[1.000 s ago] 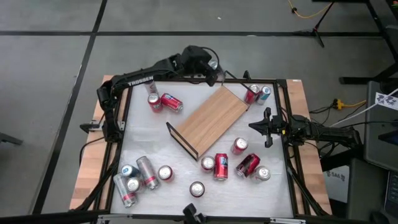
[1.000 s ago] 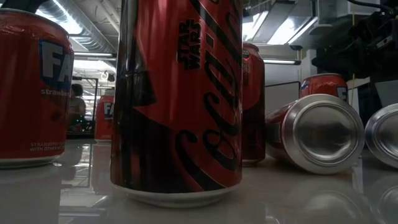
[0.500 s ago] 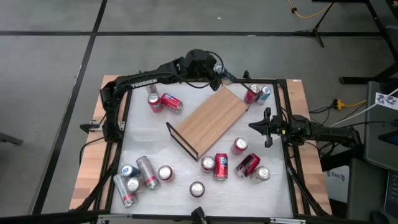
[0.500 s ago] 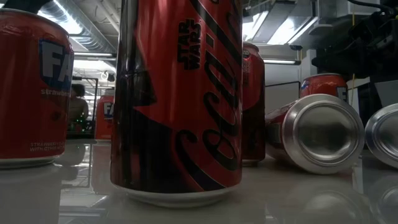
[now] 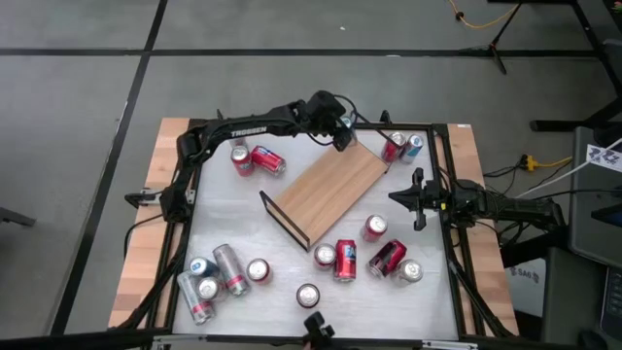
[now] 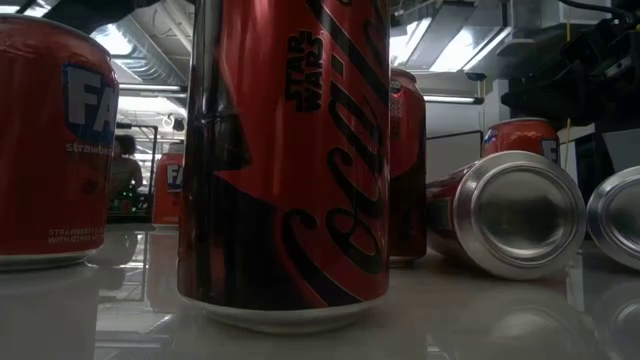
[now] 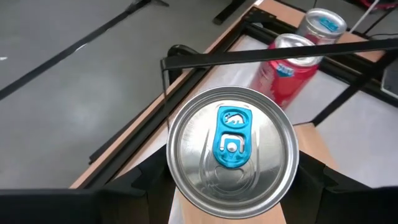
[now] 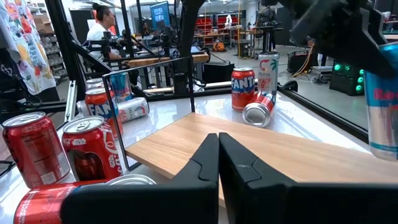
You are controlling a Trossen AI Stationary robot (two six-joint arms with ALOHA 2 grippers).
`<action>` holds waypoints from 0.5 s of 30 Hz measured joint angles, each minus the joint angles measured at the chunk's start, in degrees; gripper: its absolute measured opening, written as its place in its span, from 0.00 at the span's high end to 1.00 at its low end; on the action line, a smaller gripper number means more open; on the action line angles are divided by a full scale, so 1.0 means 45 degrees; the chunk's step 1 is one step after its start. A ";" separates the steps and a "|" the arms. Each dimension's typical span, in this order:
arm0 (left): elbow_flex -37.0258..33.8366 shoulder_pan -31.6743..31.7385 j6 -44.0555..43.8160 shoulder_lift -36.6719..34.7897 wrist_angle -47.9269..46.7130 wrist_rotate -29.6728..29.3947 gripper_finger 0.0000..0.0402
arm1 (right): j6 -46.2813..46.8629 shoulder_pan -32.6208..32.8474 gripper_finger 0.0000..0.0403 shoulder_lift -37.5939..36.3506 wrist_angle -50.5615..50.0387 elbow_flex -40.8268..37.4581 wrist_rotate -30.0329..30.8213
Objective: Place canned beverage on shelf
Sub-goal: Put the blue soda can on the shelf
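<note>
I'm seeing my left gripper (image 5: 338,131) clamping a blue-tabbed can (image 7: 232,145), hovering at the shelf's (image 5: 330,185) one-o'clock end; my right gripper (image 5: 398,196), fingers pressed together empty, is waiting at three o'clock.

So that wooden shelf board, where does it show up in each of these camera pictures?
High view: the shelf lies slanted at the table's middle.
Low view: not in it; cans fill the picture.
Left wrist view: only a light-wood strip beside the held can, under its black wire rail.
Right wrist view: the board spreads ahead of the right gripper.
Shared landmark: the black wire rail at the board's end.
</note>
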 joint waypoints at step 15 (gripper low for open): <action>-0.0015 0.0064 -0.0007 0.0451 -0.0028 0.0024 0.45 | -0.0004 0.0000 1.00 0.0000 -0.0005 0.0000 0.0000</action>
